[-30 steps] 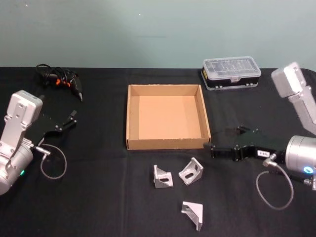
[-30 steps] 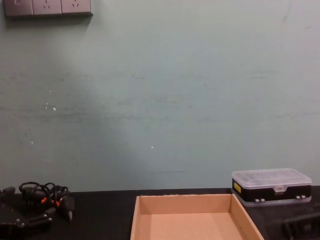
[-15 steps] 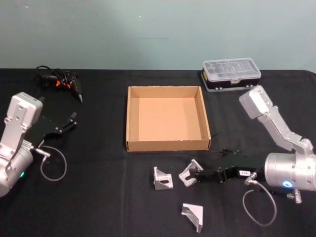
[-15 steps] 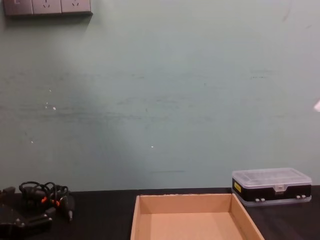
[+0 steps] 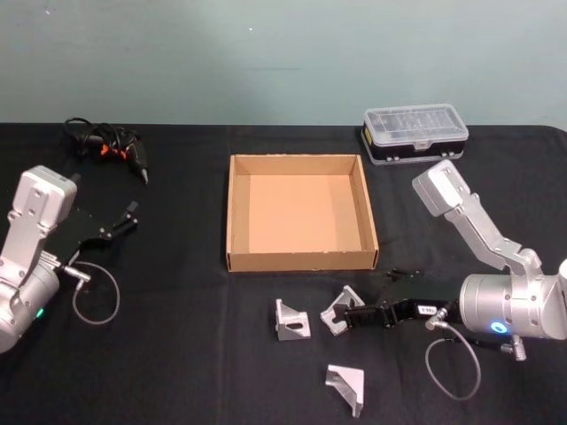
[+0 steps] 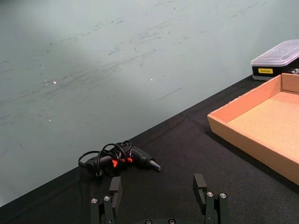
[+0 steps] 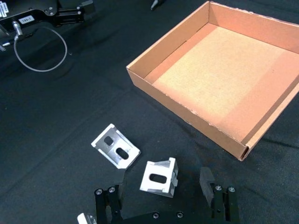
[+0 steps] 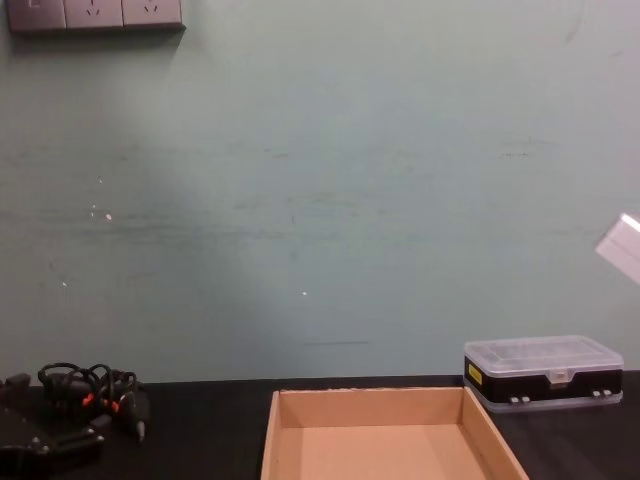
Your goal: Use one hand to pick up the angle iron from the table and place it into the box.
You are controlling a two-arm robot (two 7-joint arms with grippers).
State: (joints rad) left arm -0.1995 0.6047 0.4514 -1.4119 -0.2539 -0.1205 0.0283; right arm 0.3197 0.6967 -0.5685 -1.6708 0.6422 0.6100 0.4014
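Head view: the right claw (image 5: 347, 316) sits low over the black surface (image 5: 177, 354). It is open, with its two fingers spread either side of an angle iron (image 5: 342, 306) that lies on the surface just in front of the tan box (image 5: 299, 259). A second bracket (image 5: 291, 320) lies just left of it, and a third bracket (image 5: 346, 386) lies nearer the robot. The left claw (image 5: 129, 215) rests open at the far left, well apart from the box.

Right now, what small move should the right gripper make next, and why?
Probably ease forward slightly and close: the right gripper's open fingers flank the middle angle iron, lying ungrasped on the table. The left gripper is parked, open, at left.
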